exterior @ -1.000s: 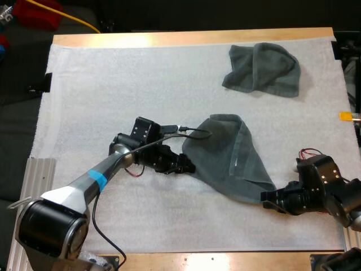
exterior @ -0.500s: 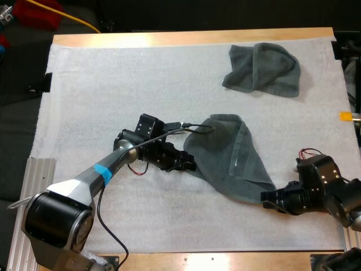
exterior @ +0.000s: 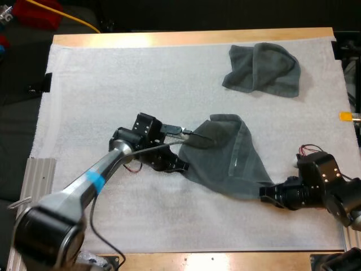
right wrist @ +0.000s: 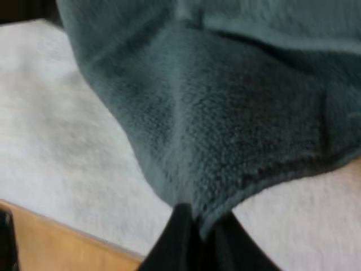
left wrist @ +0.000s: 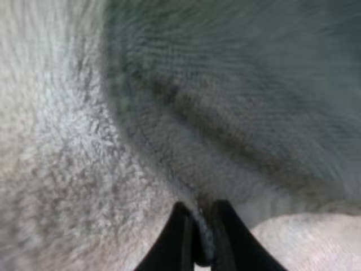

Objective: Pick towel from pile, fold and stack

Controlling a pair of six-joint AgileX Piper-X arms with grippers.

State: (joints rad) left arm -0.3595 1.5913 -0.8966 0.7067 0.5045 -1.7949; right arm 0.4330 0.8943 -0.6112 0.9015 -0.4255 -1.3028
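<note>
Dark grey-green terry towel (exterior: 228, 161) lies mid white mat (exterior: 113, 84), stretched btwn grippers. Left gripper (exterior: 180, 165) pinches its left edge, right gripper (exterior: 265, 194) its near corner. Prob. soft, light, limp; corners hold best.

Right gripper (right wrist: 201, 219) pinching the hem of a dark grey-green towel (right wrist: 237, 124).

The two black fingers (right wrist: 176, 240) press on a corner of the towel's stitched edge from both sides, with cloth bunched between them. From this grip the towel rises and spreads away in broad folds, its hem running off to one side. Beneath lies the white mat (right wrist: 67, 130), and beside the mat's border shows the wooden table (right wrist: 56, 237).
</note>
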